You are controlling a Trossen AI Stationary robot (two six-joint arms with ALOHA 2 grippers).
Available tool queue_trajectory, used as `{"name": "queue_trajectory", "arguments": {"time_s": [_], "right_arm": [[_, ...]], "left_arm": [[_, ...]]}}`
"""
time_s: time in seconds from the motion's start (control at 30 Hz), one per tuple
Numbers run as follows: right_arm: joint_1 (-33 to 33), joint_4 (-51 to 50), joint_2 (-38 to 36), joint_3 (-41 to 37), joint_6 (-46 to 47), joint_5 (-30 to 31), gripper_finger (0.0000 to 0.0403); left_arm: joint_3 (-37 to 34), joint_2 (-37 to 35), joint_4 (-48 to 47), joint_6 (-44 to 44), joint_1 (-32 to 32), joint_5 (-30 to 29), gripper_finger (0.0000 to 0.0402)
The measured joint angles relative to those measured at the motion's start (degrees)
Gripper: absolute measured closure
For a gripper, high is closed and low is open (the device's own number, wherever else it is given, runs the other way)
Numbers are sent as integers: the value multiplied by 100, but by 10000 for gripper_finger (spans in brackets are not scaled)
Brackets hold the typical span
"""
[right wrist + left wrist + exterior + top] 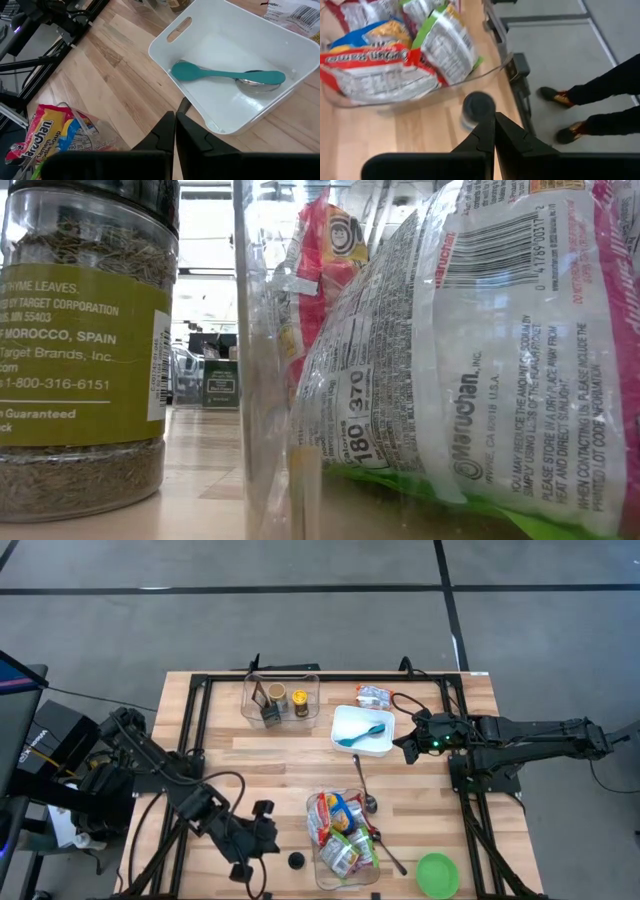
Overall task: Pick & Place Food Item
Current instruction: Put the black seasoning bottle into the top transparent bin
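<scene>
I had the left gripper (262,836) high over the near part of the bench (250,765), fingers pressed together on nothing, just beside the dark-lidded spice jar (478,109) that stood outside the clear bin (312,870). That bin kept the ramen packets (340,830) heaped together, so the food was easy to reach from either side. The left arm ran in from the bench's left edge, folded and angled down toward the jar. The right gripper (410,747) hovered beside the white tray (345,715), its fingers also touching and empty, arm stretched in flat from the right. A teal spoon (227,75) lay in the tray. I judged no packet had been picked yet.
</scene>
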Motion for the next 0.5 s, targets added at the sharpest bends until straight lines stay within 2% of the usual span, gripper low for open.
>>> {"name": "queue_trajectory", "arguments": {"time_s": [0.23, 0.5], "right_arm": [[2, 0, -1, 0, 0, -1, 395], [0, 0, 1, 0, 0, -1, 395]], "left_arm": [[22, 195, 286, 13, 70, 239, 402], [922, 964, -12, 419, 127, 252, 402]]}}
